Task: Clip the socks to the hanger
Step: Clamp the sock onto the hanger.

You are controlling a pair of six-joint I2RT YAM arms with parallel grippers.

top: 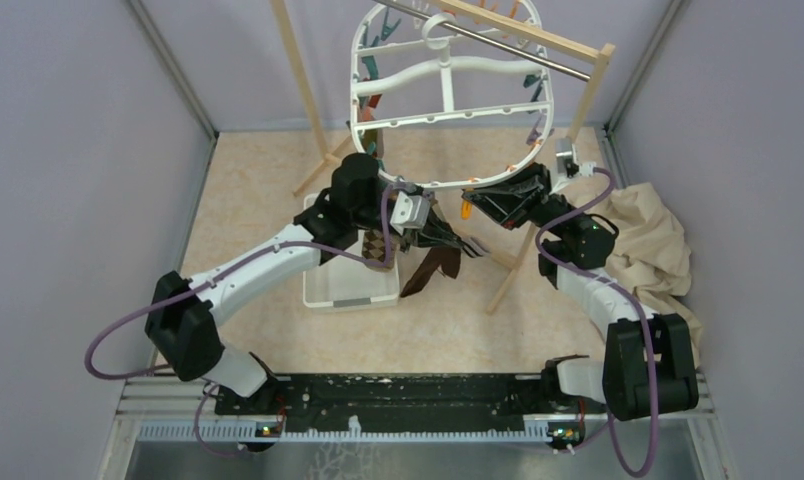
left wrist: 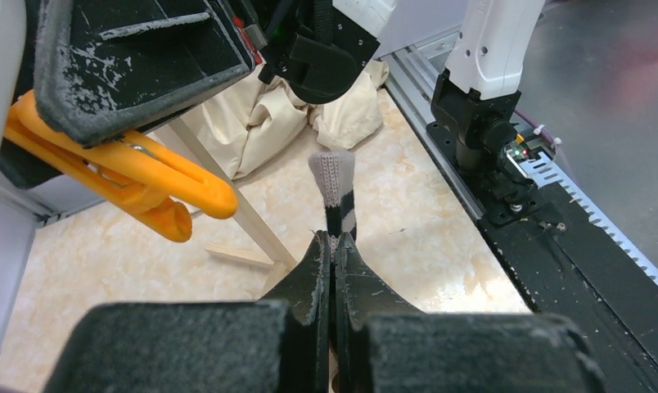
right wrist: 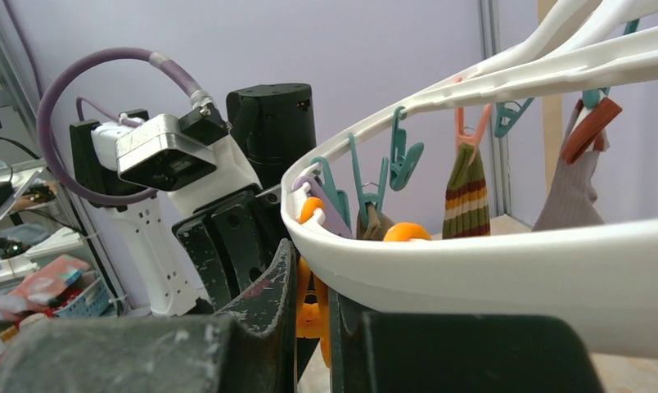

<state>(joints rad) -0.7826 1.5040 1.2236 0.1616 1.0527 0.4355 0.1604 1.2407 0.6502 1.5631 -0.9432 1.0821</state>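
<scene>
The white oval hanger (top: 448,120) hangs from the rack's metal bar, its near rim (right wrist: 489,266) right over my right gripper. That right gripper (right wrist: 312,277) (top: 475,206) is shut on an orange peg (right wrist: 309,315) (left wrist: 129,173) under the rim. My left gripper (left wrist: 334,239) (top: 438,232) is shut on a dark brown sock (top: 433,268). The sock's grey toe (left wrist: 332,173) sticks up between the jaws, just right of the orange peg and apart from it. A green-orange striped sock (right wrist: 465,201) and a grey sock (right wrist: 570,196) hang clipped on the far rim.
A white bin (top: 346,288) holding an argyle sock (top: 378,246) sits under the left arm. The wooden rack's legs (top: 513,265) stand around both grippers. A beige cloth (top: 650,245) lies bunched at the right wall. Teal pegs (right wrist: 375,176) line the hanger rim.
</scene>
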